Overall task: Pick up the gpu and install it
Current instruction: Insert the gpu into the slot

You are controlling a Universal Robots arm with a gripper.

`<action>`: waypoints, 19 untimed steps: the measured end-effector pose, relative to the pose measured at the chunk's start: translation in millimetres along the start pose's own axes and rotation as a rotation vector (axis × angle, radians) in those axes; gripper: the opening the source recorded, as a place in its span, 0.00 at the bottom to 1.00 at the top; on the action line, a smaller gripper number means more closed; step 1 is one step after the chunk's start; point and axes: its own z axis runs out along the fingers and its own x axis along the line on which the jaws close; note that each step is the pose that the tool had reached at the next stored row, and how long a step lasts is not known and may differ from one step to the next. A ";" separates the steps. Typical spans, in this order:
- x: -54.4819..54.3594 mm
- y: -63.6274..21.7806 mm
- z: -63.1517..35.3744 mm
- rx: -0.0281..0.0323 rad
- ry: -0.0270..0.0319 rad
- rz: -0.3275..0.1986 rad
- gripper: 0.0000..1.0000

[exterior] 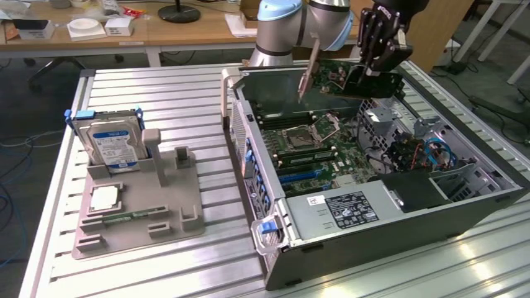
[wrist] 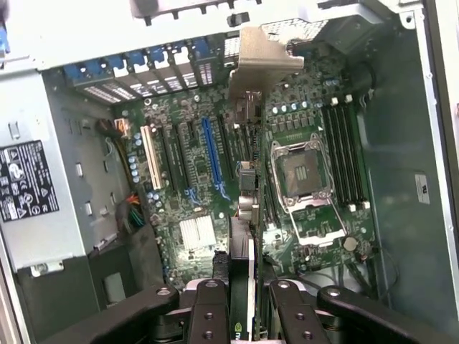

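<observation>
The gpu (exterior: 336,77) hangs above the open computer case (exterior: 463,211), a flat card with a metal bracket (exterior: 311,65) at one end. My gripper (exterior: 374,67) is shut on the card's far end. In the wrist view the gpu (wrist: 242,251) runs edge-on as a narrow dark strip from between my fingers (wrist: 209,309) to its bracket (wrist: 262,57). Below it lies the motherboard (wrist: 208,229), where a blue slot (wrist: 209,154) sits just beside the card's line. The card is clear of the board.
The case lies on its side on a slatted metal table (exterior: 166,93), with the power supply (exterior: 348,208) at its near end. On the exterior view's left, a grey holder (exterior: 141,211) carries a hard drive (exterior: 112,143) and a small green memory stick (exterior: 133,217).
</observation>
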 end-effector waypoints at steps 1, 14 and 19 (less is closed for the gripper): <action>0.0 -0.1 0.1 0.0018 -0.0007 -0.011 0.27; -0.1 0.1 0.6 0.0014 -0.0019 -0.112 0.27; -0.5 0.3 3.2 0.0000 -0.0024 -0.179 0.27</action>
